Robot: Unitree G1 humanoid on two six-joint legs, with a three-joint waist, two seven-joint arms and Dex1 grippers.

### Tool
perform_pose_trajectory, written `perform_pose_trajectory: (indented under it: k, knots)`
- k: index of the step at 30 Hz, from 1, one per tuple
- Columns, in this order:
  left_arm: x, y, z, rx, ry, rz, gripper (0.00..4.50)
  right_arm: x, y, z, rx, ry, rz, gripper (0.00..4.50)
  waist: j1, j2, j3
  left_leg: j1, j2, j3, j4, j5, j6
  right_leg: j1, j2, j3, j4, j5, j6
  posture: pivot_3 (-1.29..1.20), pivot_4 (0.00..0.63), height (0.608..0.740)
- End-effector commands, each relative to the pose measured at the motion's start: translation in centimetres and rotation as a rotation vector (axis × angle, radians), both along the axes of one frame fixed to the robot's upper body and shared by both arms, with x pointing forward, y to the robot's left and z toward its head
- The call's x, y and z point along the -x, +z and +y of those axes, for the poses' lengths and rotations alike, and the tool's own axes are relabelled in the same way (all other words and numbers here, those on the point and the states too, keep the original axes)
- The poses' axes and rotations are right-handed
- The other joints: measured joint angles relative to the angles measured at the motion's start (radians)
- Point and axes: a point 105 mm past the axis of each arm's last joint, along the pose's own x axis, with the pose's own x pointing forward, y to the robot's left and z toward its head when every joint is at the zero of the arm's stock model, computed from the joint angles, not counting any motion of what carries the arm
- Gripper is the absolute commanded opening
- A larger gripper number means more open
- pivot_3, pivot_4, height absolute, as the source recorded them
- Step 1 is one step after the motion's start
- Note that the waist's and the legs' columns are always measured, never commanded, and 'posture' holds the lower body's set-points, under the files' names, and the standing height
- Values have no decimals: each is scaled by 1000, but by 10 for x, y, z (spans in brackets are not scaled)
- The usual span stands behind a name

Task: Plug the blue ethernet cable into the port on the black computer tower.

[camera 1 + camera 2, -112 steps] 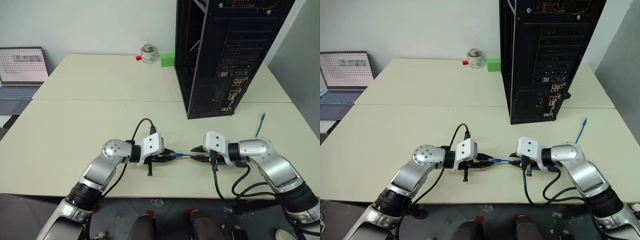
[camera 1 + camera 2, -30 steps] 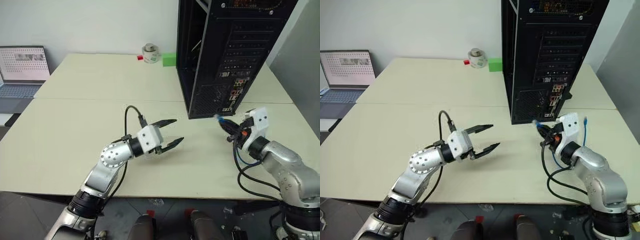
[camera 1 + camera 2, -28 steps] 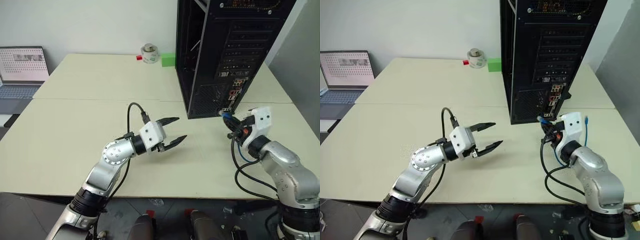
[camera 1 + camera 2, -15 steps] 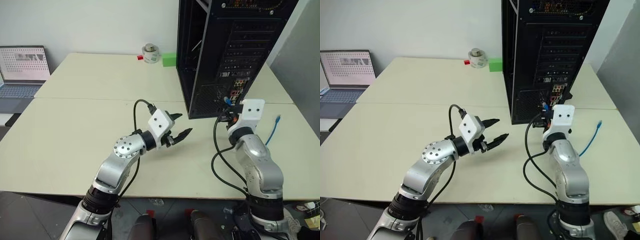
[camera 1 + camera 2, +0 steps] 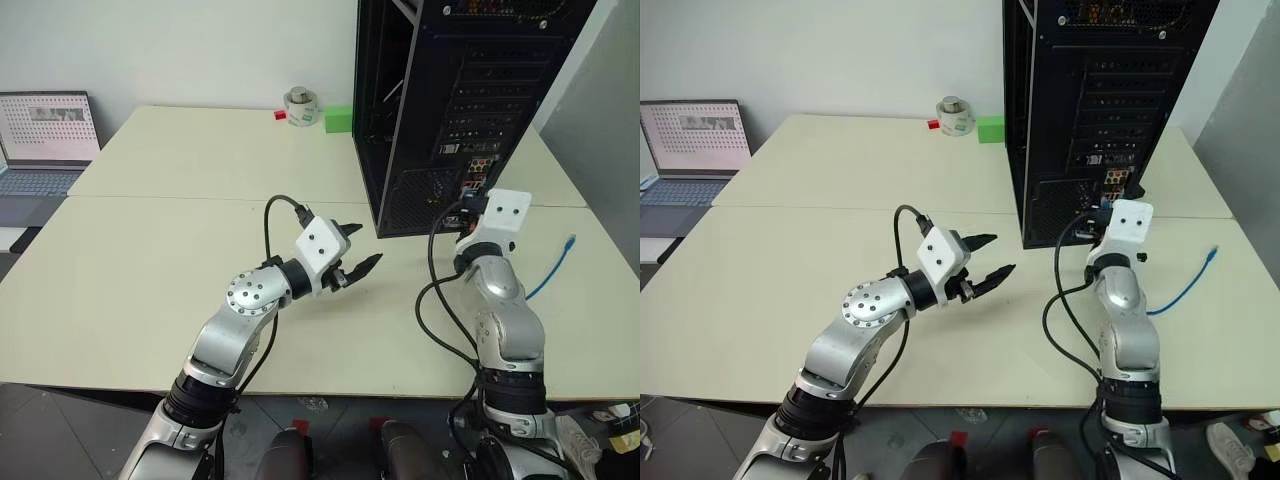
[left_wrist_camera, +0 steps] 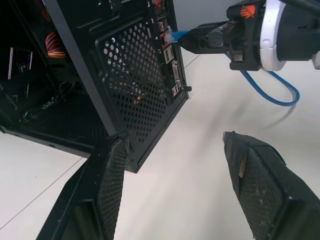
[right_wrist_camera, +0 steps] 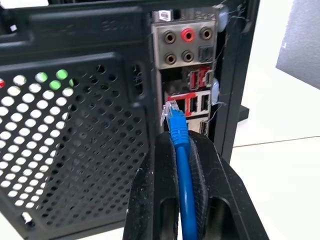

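- Standing at the far right of the cream table point(image 5: 150, 270), the black computer tower point(image 5: 450, 90) shows its rear panel, with a mesh vent low down and a strip of coloured jacks beside it.
- The right gripper point(image 7: 176, 137) has its two black fingers pressed together on the blue ethernet cable point(image 7: 181, 165), just behind the clear plug.
- That plug sits right up against the port strip on the tower's rear panel, below the round audio jacks; whether it is seated in a port I cannot tell.
- From the right gripper the cable loops down and trails across the table on the robot's right, its free end point(image 5: 1212, 256) lying on the tabletop well apart from the tower.
- The left gripper point(image 5: 352, 250) hovers above the table near the tower's lower front corner, its fingers spread apart and holding nothing.
- In the left wrist view the right gripper point(image 6: 210, 39) reaches in level toward the jacks, with the cable curving away beneath it.
- At the far edge of the table, left of the tower, sit a small roll of tape point(image 5: 298, 106) and a green block point(image 5: 337, 119).
- An open laptop point(image 5: 45, 140) rests off the table's left side.
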Motion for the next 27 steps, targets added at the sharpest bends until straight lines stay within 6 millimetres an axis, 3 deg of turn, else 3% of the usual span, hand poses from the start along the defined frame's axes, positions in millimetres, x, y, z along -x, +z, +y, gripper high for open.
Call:
perform_pose_trajectory:
  k: [1, 27]
  knots:
    - [10, 20, -9, 17, -58, -88, 3175, 0, 17, -2, -13, -13, -67, 15, 0, 0, 0, 0, 0, 0, 0, 0, 0, 0, 0, 0, 0, 0, 0, 0, 150, 740]
    - [-2, 32, -24, 45, -85, -76, 3175, -8, 13, -2, -65, 12, -33, 15, 0, 0, 0, 0, 0, 0, 0, 0, 0, 0, 0, 0, 0, 0, 0, 0, 150, 740]
